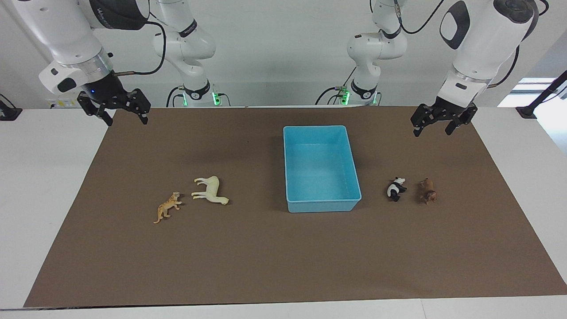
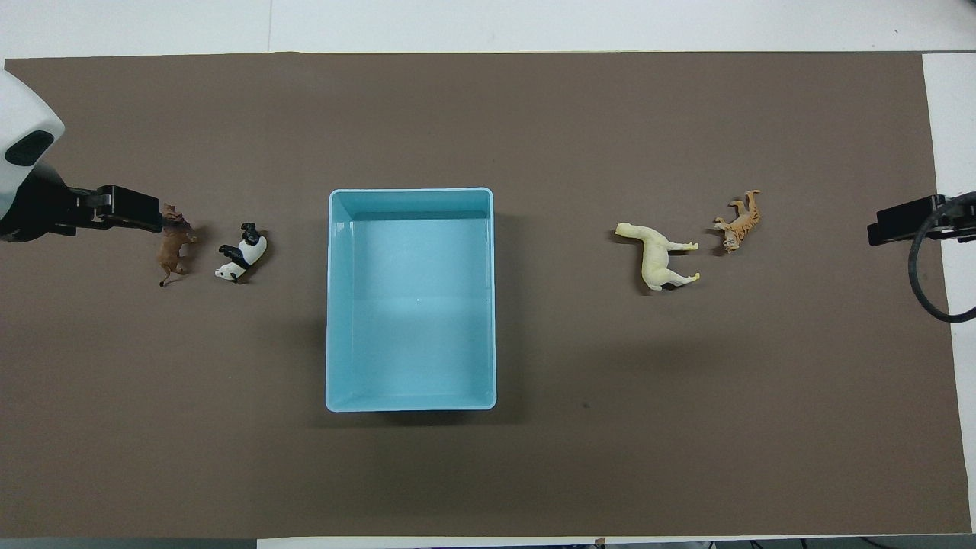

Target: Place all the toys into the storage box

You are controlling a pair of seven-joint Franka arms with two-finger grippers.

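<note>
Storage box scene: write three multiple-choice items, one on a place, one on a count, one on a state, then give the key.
1. Where does the panda lie?
A. in the storage box
B. beside the brown animal
C. beside the horse

2. How many toys are on the mat?
A. two
B. three
C. four

3. What is in the storage box?
A. nothing
B. the tiger
C. the horse

Key: 1 B, it lies beside the brown animal. 2 C, horse and tiger too. 3 A, only its bare floor shows.
</note>
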